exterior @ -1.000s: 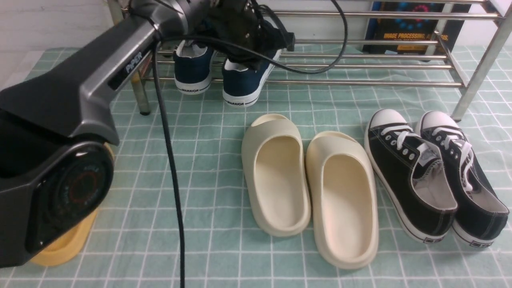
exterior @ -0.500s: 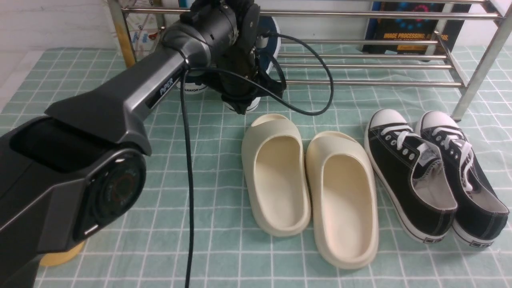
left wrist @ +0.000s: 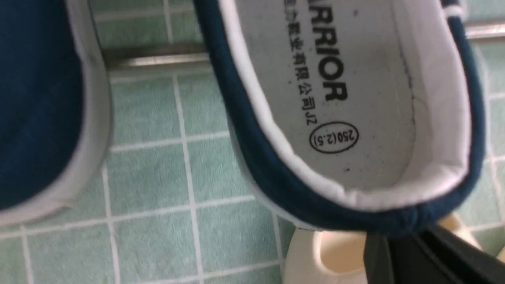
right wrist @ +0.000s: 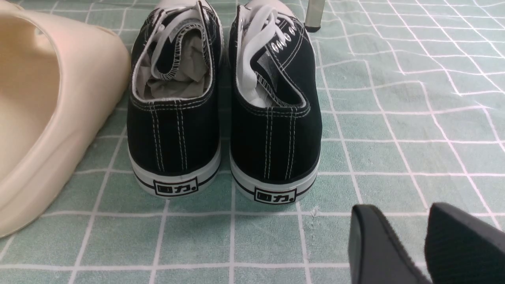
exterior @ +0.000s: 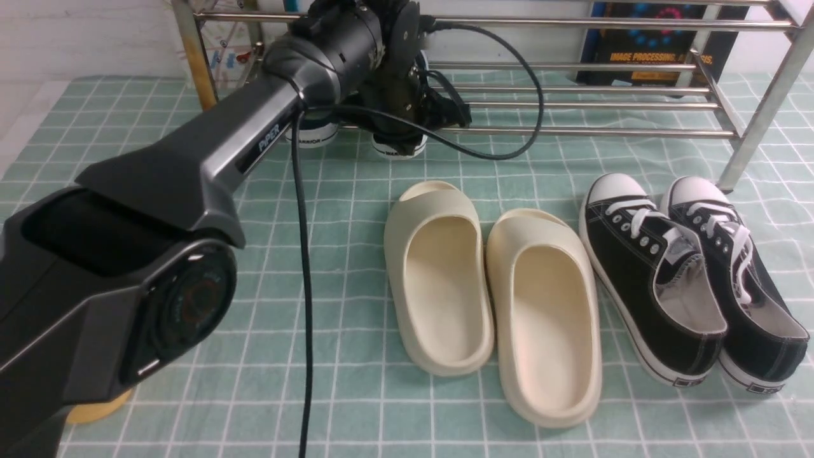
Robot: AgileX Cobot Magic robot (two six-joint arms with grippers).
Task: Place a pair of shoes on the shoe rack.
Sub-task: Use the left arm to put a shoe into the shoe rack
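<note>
Two navy shoes stand at the left end of the steel shoe rack (exterior: 572, 131), their white heels facing me. The left arm hides most of both. My left gripper (exterior: 399, 130) is shut on the heel collar of the right-hand navy shoe (exterior: 398, 147). In the left wrist view its dark fingers (left wrist: 394, 252) pinch that shoe (left wrist: 347, 98) at the heel, in front of a rack bar (left wrist: 158, 59). The other navy shoe (exterior: 311, 135) (left wrist: 35, 118) sits beside it, untouched. My right gripper (right wrist: 398, 215) is open and empty, low over the cloth behind the black sneakers.
Two cream slides (exterior: 439, 280) (exterior: 547, 318) lie mid-cloth. A pair of black lace-up sneakers (exterior: 655, 280) (right wrist: 173, 118) lies to their right. A book (exterior: 648, 44) leans behind the rack. The left arm's cable (exterior: 299, 286) hangs over the cloth. A yellow object (exterior: 95, 407) sits under the arm.
The left arm has come down. It lowered the held navy shoe, and the shoe is still at the rack.
</note>
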